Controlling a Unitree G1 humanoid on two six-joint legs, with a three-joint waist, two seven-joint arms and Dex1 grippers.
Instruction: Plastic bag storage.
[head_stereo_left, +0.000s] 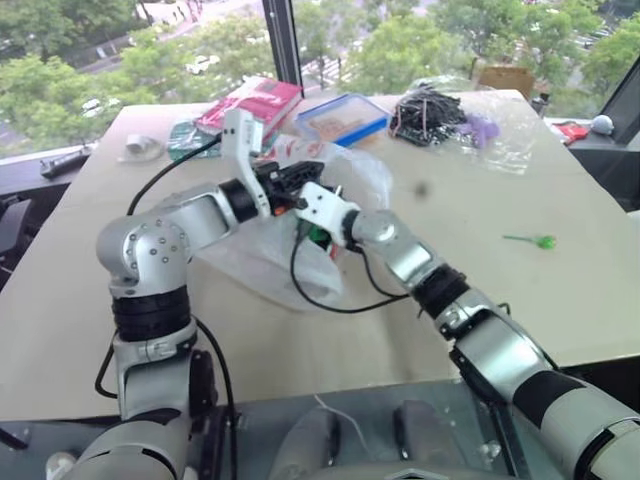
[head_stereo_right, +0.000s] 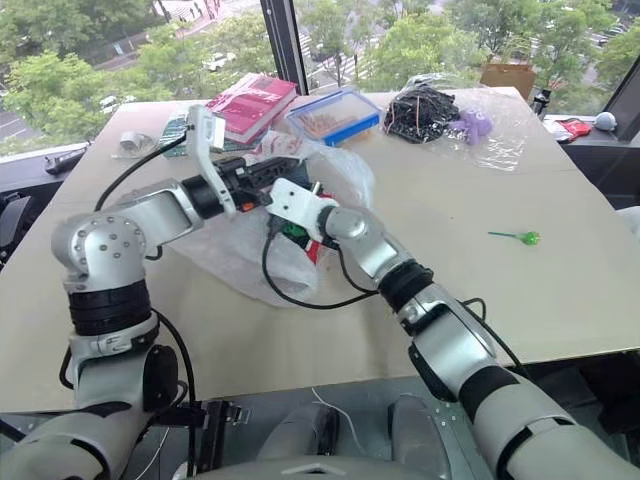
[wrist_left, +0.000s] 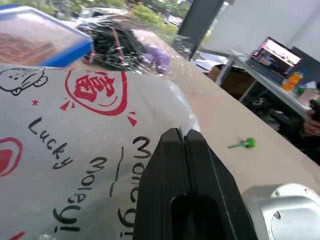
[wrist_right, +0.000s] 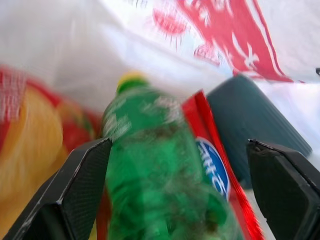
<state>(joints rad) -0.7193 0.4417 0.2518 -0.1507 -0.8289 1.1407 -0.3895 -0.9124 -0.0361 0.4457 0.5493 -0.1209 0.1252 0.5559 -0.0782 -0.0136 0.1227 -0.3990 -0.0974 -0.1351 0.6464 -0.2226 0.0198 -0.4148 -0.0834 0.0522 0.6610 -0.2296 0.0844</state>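
**Both grippers at the printed bag, mid-table**

Left gripper (wrist_left: 186, 137) has its two black fingers pressed together with a fold of the plastic bag (head_stereo_left: 262, 255) pinched between them, holding the film up off the table (head_stereo_left: 500, 290). Right gripper (wrist_right: 182, 185) reaches in from the other side with its jaws spread wide, empty, and a green bottle (wrist_right: 160, 175) lies between them among red and yellow packets inside the bag.

Just beyond the grippers lie a red book (head_stereo_left: 255, 103) and a blue-rimmed box (head_stereo_left: 342, 118); farther off to the right gripper's side sits a clear bag of black clips (head_stereo_left: 435, 112) with a purple item. A green lollipop (head_stereo_left: 535, 240) lies well apart on bare beige tabletop.

Windows behind the table look onto trees; the left wrist view catches an open laptop (wrist_left: 276, 56) on a desk.

Black lettering on the bag reads "Lucky" and roughly "Money", beside a red circular stamp.
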